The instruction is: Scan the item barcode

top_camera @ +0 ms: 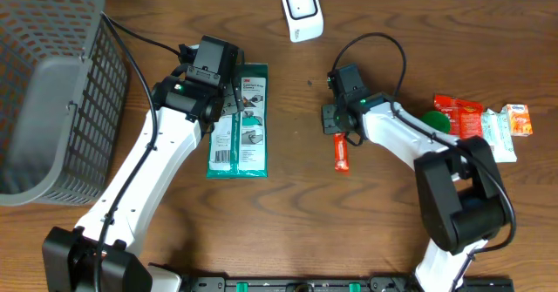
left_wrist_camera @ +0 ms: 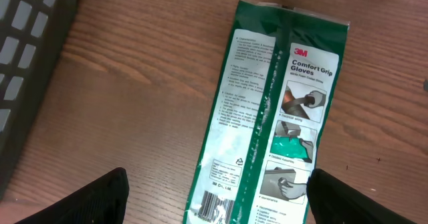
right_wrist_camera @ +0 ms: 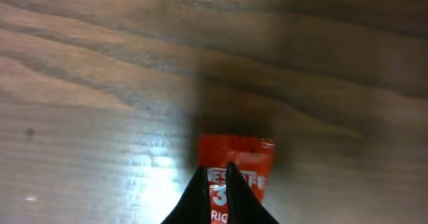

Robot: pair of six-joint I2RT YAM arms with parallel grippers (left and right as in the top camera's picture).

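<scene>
From both wrists: right gripper [right_wrist_camera: 214, 176] shut above red sachet [right_wrist_camera: 249, 156]; left gripper [left_wrist_camera: 217, 187] spread above glove pack [left_wrist_camera: 267, 114].

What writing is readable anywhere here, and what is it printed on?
"3M": green glove pack
"Comfort Grip Gloves": same pack
"ES…FE", "3", "RIG": red sachet, partly covered and cut off
The glove pack's fine print and barcode digits, and the small packets at right, are too small to read.

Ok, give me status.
Left gripper open above glove packet, barcode up. Right gripper shut above red sachet. Nothing blocking the scanner.
</scene>
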